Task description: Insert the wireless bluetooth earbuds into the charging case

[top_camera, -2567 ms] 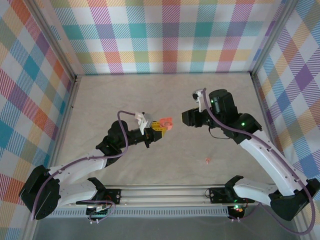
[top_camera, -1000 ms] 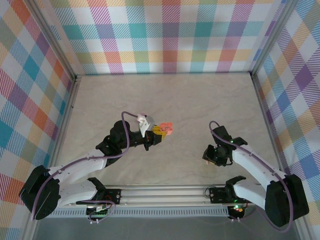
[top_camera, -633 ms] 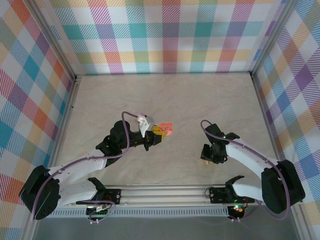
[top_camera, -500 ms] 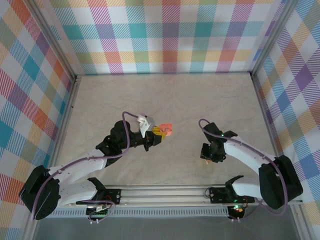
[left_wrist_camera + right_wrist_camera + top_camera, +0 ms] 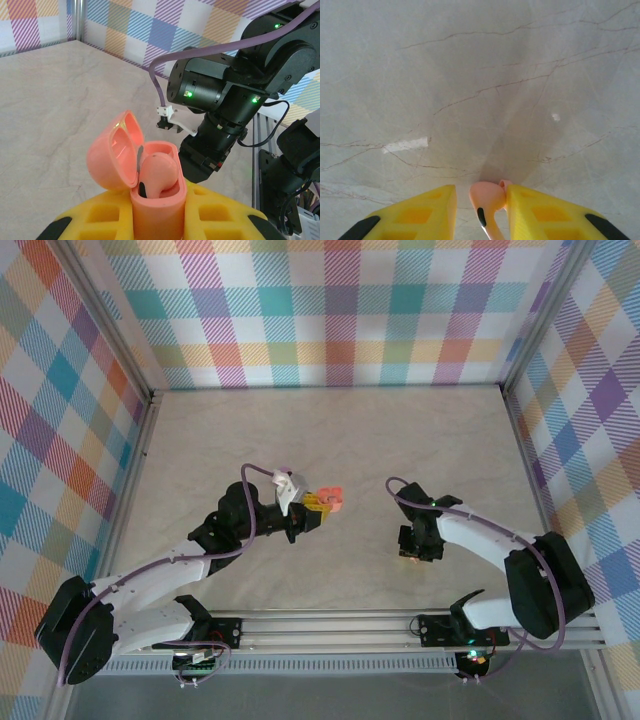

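Observation:
My left gripper (image 5: 318,502) is shut on a salmon-orange charging case (image 5: 333,499), held above the table's middle. In the left wrist view the case (image 5: 157,205) stands upright between my yellow fingers (image 5: 220,215), its lid (image 5: 112,152) swung open to the left. One salmon earbud (image 5: 159,172) sits inside it. My right gripper (image 5: 408,556) points down at the table, to the right of the case. In the right wrist view a second salmon earbud (image 5: 487,197) lies between its yellow fingers (image 5: 422,212). The bud touches the right finger, with a small gap at the left one.
The right arm's dark wrist (image 5: 220,115) stands close behind the held case. Plaid walls (image 5: 330,310) ring the marbled table (image 5: 330,430). A metal rail (image 5: 330,625) runs along the near edge. A white scuff (image 5: 405,145) marks the tabletop ahead of the right fingers.
The right arm has swung toward the near edge of the table and come down over the loose earbud, and its jaws have narrowed. The left arm with the case has stayed put.

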You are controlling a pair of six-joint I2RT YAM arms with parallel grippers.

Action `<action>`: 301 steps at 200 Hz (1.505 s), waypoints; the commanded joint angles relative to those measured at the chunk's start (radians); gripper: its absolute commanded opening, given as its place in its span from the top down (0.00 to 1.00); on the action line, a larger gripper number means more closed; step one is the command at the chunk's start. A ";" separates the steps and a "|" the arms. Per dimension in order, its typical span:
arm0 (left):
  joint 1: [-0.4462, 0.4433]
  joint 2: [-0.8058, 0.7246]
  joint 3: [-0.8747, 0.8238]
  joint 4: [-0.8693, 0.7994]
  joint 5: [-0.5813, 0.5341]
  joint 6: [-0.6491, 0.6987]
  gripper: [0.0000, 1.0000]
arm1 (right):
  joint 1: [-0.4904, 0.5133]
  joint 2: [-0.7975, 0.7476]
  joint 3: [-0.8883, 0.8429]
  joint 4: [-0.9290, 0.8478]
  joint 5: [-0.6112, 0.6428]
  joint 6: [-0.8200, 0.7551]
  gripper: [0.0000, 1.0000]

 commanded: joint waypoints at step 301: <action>-0.012 -0.081 -0.046 -0.017 -0.052 0.015 1.00 | 0.016 -0.131 0.159 -0.007 -0.088 -0.186 0.64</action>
